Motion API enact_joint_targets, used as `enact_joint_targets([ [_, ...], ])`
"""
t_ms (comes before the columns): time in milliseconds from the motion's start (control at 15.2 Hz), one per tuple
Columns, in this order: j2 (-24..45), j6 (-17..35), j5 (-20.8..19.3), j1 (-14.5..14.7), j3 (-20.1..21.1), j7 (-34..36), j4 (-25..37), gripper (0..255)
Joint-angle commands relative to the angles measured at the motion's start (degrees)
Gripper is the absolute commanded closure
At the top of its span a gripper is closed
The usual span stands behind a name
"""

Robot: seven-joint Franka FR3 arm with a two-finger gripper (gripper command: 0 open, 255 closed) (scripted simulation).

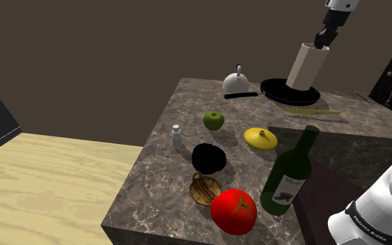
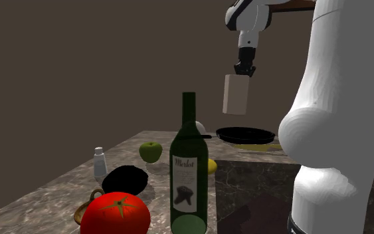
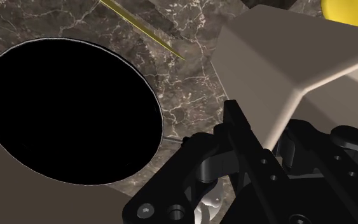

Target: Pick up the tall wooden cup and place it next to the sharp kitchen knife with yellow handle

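Note:
A tall beige cup (image 1: 307, 66) hangs in the air over the black pan (image 1: 289, 92), slightly tilted, clear of the counter. My gripper (image 1: 321, 43) is shut on the cup's rim from above. In the second exterior view the cup (image 2: 236, 94) dangles under the gripper (image 2: 244, 70), well above the pan (image 2: 245, 135). The knife with the yellow handle (image 1: 312, 111) lies flat on the marble just in front of the pan. In the wrist view one black finger (image 3: 240, 127) presses the cup's wall (image 3: 279, 70), with the pan (image 3: 69, 111) and the knife (image 3: 139, 28) below.
On the marble counter (image 1: 152, 188) stand a white kettle (image 1: 237, 81), a green apple (image 1: 214, 120), a yellow fruit (image 1: 260, 138), a small shaker (image 1: 177, 136), a black rounded lump, a brown jug (image 1: 205, 188), a tomato (image 1: 234, 211) and a wine bottle (image 1: 289, 174).

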Motion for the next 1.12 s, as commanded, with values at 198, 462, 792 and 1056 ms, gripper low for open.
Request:
enact_joint_targets([
  [198, -0.72, 3.9, -0.38, 0.04, 0.09, 0.05, -4.39, 255],
  [462, -1.02, 7.03, -0.54, 0.06, 0.12, 0.04, -7.77, 255],
  [792, -1.04, 10.88, -0.52, 0.03, 0.09, -0.12, -11.64, 255],
  [1056, -0.78, 13.92, -0.33, -0.01, 0.01, -0.38, -14.47, 255],
])
